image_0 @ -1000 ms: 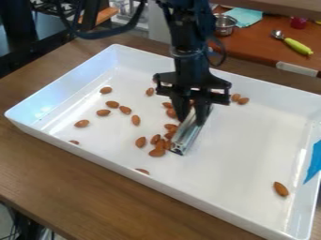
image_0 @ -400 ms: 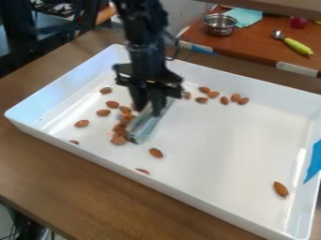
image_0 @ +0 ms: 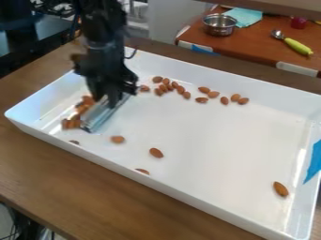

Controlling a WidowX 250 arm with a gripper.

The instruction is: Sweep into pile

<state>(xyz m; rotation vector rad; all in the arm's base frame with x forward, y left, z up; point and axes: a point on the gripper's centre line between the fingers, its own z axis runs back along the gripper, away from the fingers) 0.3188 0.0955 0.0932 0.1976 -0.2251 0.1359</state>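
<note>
The black gripper [image_0: 105, 101] hangs over the left part of the white tray [image_0: 207, 197], shut on a shiny metal sweeping tool [image_0: 100, 115] whose lower edge is at the tray floor. Several almonds [image_0: 72, 123] are bunched along the tool's left side, partly blurred. Behind and right of the gripper, more almonds [image_0: 169, 86] lie in a loose band near the back wall. Single almonds rest toward the front wall, among them one almond [image_0: 156, 153], and a lone almond [image_0: 281, 189] sits at the right.
The tray stands on a brown wooden table [image_0: 94, 187]. On another table behind are a metal pot [image_0: 219, 24], a teal cloth [image_0: 244, 17] and a spoon with a green handle [image_0: 298, 46]. Blue tape [image_0: 314, 161] marks the tray's right wall.
The gripper and tool have moved left across the tray, pushing almonds toward the left wall. Some almonds now lie behind its path near the back, and single ones remain toward the front.
</note>
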